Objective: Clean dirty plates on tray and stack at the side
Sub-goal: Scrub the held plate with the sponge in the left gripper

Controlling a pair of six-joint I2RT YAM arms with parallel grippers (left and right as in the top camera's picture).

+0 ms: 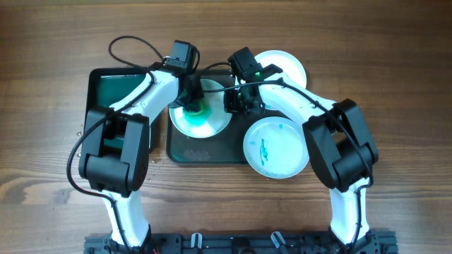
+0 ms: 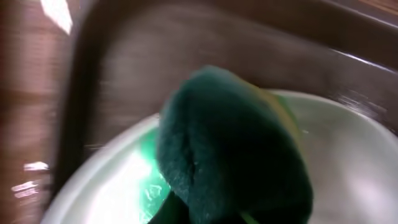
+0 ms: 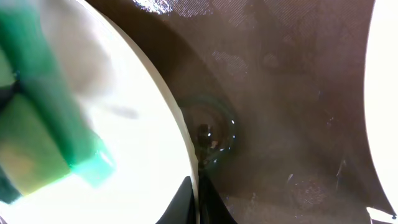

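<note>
A dirty plate (image 1: 201,121) with a teal smear lies on the left part of the dark grey tray (image 1: 205,149). My left gripper (image 1: 189,95) is shut on a green sponge (image 2: 230,149) and presses it on this plate (image 2: 106,186). My right gripper (image 1: 236,104) is shut on the plate's right rim (image 3: 198,199), one finger on each side. The sponge also shows in the right wrist view (image 3: 43,130). A second dirty plate (image 1: 277,147) with teal marks lies at the tray's right edge. A plain white plate (image 1: 286,67) lies behind, at the right.
A smaller black tray with green inside (image 1: 113,92) stands left of the grey tray, under my left arm. Bare wet tray floor (image 3: 280,93) lies right of the held plate. Wooden table surrounds all of it.
</note>
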